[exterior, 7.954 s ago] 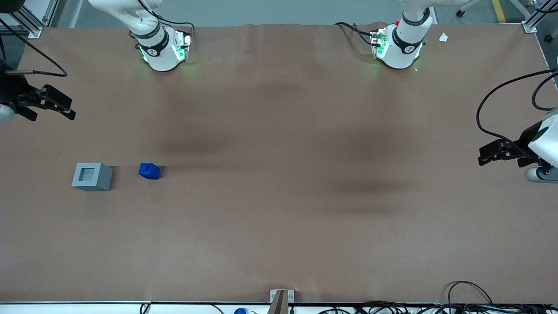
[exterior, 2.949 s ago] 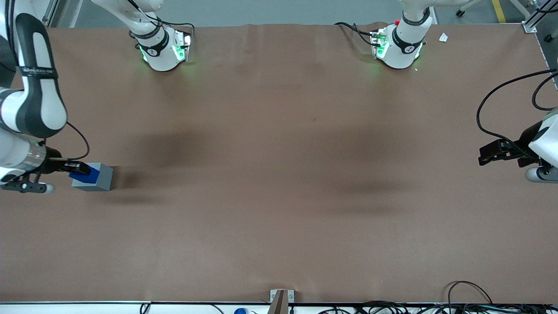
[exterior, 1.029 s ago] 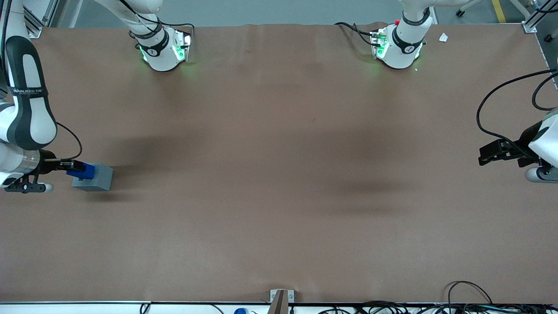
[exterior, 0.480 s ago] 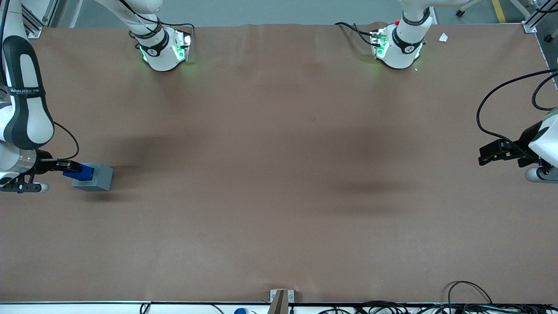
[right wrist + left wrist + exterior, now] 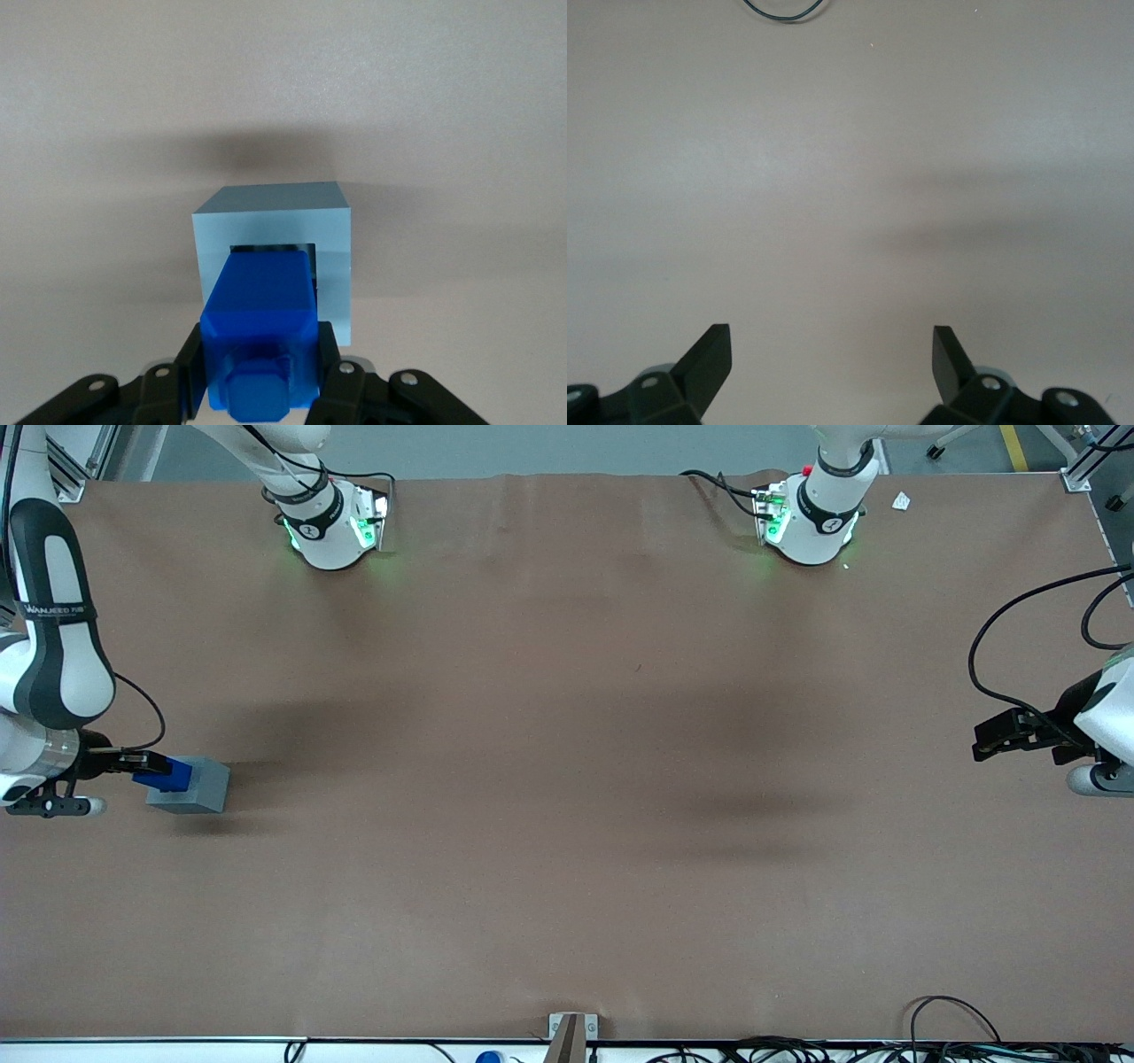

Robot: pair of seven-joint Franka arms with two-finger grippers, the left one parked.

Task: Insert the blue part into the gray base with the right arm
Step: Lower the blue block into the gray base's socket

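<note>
The gray base [image 5: 200, 787] stands on the brown table at the working arm's end; its square recess faces up [image 5: 312, 258]. The blue part [image 5: 166, 773] [image 5: 261, 312] hangs just above the base's top, over the recess, its stub end pointing back toward the wrist. My right arm's gripper [image 5: 158, 769] [image 5: 260, 365] is shut on the blue part, one black finger [image 5: 188, 365] on each side of it. The part covers most of the recess, and I cannot tell whether its lower end has entered it.
The right arm's forearm [image 5: 55, 611] rises over the table's edge beside the base. Both arm pedestals [image 5: 332, 527] stand farthest from the front camera. A bracket [image 5: 571, 1032] and loose cables [image 5: 939, 1027] lie along the table's near edge.
Eight seconds ago the blue part lay on the table beside the base. Now the gripper holds it over the base. In the last second it has only shifted slightly.
</note>
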